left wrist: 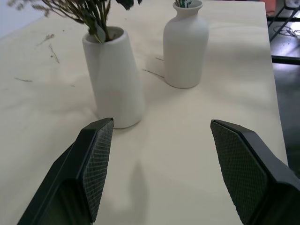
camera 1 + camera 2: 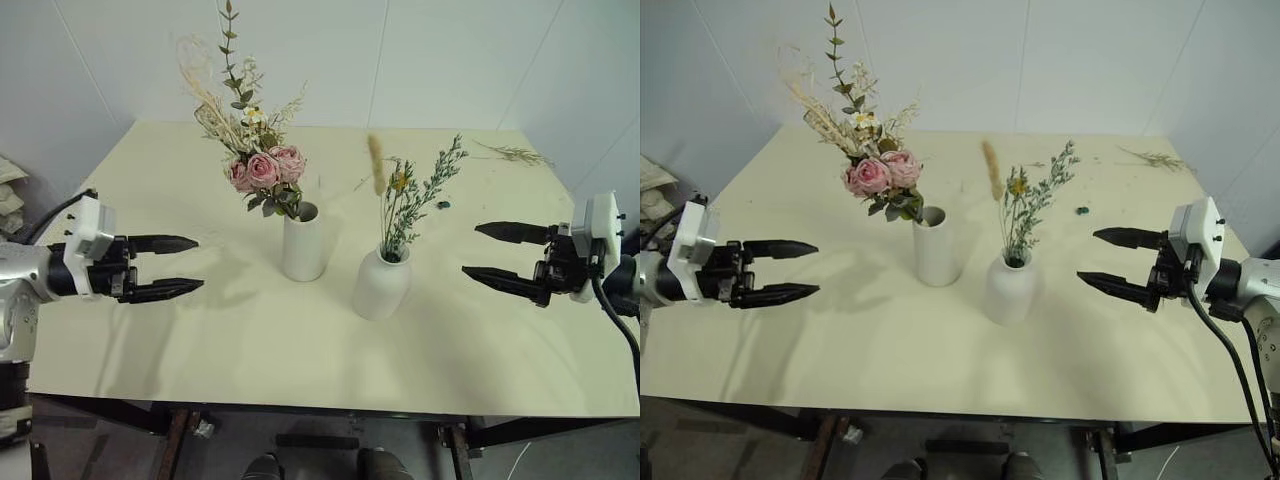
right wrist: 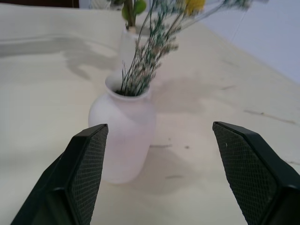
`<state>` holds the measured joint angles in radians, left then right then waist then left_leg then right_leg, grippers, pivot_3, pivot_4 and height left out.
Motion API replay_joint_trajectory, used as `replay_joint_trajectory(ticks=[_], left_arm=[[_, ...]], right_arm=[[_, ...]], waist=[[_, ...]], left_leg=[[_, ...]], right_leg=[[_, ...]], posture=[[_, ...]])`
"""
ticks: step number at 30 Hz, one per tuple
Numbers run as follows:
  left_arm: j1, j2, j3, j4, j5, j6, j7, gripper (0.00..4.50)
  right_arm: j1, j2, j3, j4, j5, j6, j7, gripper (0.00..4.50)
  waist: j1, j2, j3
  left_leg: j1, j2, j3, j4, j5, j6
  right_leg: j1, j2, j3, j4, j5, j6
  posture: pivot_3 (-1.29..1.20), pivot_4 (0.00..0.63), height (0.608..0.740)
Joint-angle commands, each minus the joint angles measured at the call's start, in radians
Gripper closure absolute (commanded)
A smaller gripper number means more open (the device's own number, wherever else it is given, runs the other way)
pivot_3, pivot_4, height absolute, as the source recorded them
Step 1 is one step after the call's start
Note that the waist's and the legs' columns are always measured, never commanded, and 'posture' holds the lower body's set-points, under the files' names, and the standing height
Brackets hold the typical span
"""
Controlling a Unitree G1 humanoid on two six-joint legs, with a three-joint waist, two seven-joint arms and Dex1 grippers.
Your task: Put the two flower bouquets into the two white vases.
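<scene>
My two grippers sit nearest, out over the side edges of the cream table: my left gripper and my right gripper both point inward, fingers partly open and empty, each well apart from the vases.

Between them, the rose bouquet stands in the straight cylinder vase, its stems leaning against the rim so the pink heads hang off to my left. Just beside it, the slim bouquet of green sprigs, a yellow flower and a tan spike rises from the narrow-necked bottle vase.

I judge both placements done, so what remains is only to keep my arms clear; any further reach risks brushing a vase, and the leaning roses look top-heavy.

How deep the stems sit inside either vase is hidden. A loose dried sprig lies at the far right corner, and a small dark speck past the bottle vase is too small to identify.
</scene>
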<state>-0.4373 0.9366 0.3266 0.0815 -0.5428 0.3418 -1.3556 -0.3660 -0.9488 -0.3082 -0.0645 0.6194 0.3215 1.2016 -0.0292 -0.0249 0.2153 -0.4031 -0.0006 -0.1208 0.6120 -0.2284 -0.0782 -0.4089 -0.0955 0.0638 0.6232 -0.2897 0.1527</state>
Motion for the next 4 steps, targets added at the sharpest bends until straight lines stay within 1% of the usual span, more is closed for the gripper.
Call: replay_joint_trajectory(ticks=[1,4], left_arm=[[0.015,0.008,0.053,-0.066,-0.046,0.017,0.034,0.98],[0.018,0.012,0.058,-0.063,-0.047,0.016,0.047,0.98]], right_arm=[[-0.032,-0.014,-0.013,0.028,-0.012,-0.037,0.027,0.73],[-0.056,-0.019,-0.011,0.046,-0.02,-0.041,0.039,0.73]], waist=[[0.0,0.0,0.0],[0.0,0.0,0.0]], left_leg=[[0.0,0.0,0.0,0.0,0.0,0.0],[0.0,0.0,0.0,0.0,0.0,0.0]], right_leg=[[0.0,0.0,0.0,0.0,0.0,0.0],[0.0,0.0,0.0,0.0,0.0,0.0]], posture=[[0.0,0.15,0.74],[0.0,0.15,0.74]])
